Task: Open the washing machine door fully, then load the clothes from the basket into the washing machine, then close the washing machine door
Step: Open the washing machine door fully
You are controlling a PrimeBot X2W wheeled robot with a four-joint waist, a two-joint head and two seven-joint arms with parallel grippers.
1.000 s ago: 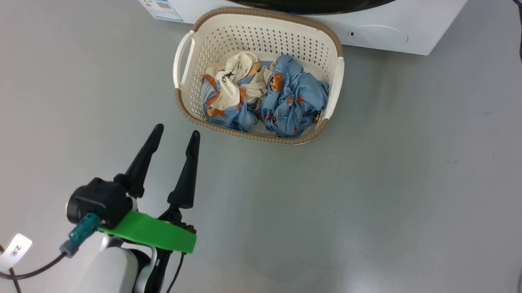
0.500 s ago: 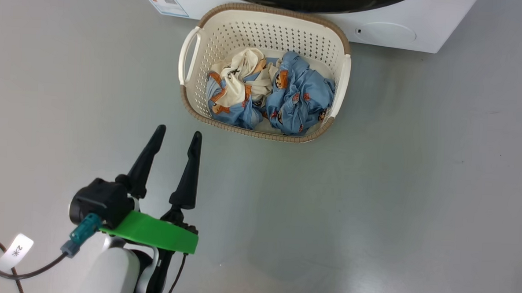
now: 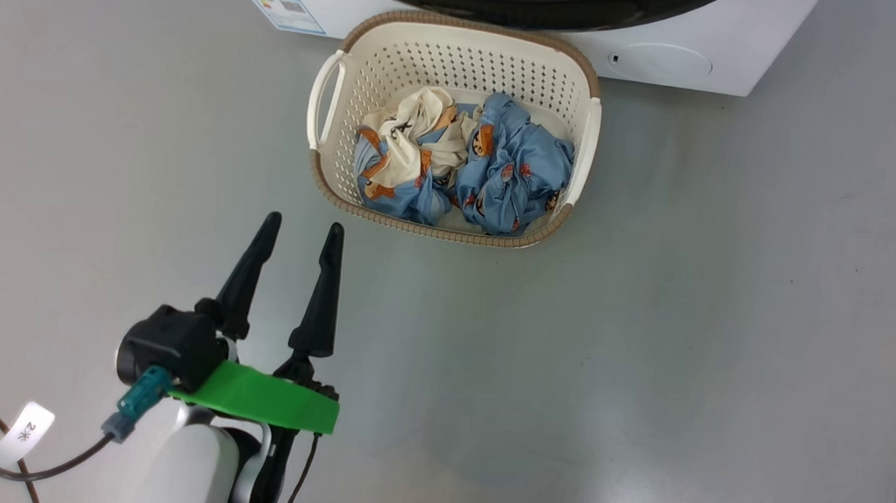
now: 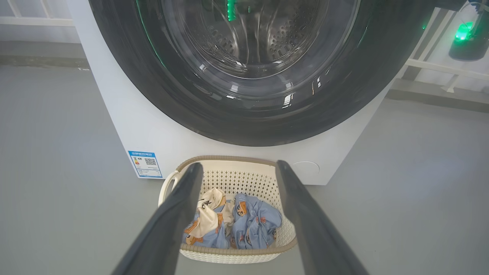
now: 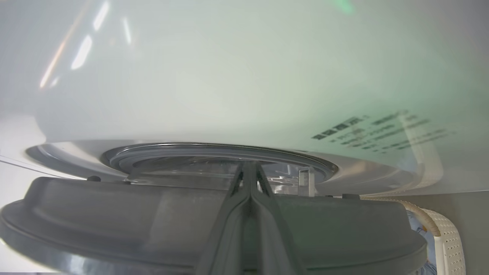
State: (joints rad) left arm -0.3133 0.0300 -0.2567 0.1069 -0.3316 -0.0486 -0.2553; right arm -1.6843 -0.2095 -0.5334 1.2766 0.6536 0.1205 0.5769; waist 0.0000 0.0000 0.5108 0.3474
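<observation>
My right claw [image 5: 249,167] is pinched fully shut on nothing, with its tips at the edge of the washing machine door [image 5: 114,214], close to the white washing machine [image 5: 229,76]. How far the door is ajar I cannot tell. That glossy edge could let my tips slip off mid-pull. My left claw [image 3: 303,222] hangs wide open and empty over the floor [image 3: 641,328], on the near side of the basket [image 3: 456,63]. The basket sits against the machine's front, under the door. The clothes [image 3: 459,165] lie bunched together in it, so lifting one may drag the other over the rim.
</observation>
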